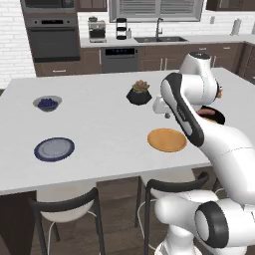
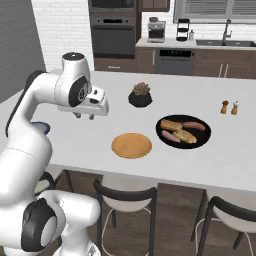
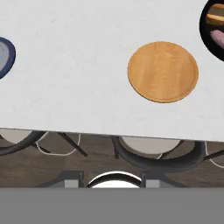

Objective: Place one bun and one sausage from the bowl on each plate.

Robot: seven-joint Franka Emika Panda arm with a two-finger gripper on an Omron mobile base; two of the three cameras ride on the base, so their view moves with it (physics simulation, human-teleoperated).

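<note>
Round orange-tan wooden plate [image 3: 162, 71] bare on white bench [image 1: 99, 119]. Glossy black bowl [image 2: 183, 132] beside it, holding buns and sausages. Gripper [image 2: 84, 116] above bench, nothing held; jaw spacing impossible to tell.

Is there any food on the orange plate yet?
No, the orange plate is bare; the buns and sausages all lie in the black bowl beside it.

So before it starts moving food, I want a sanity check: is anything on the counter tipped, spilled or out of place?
Nothing stands out. Buns and sausages lie inside the black bowl, both the orange plate and the blue plate sit flat and bare, and the plant pot stands upright.
</note>
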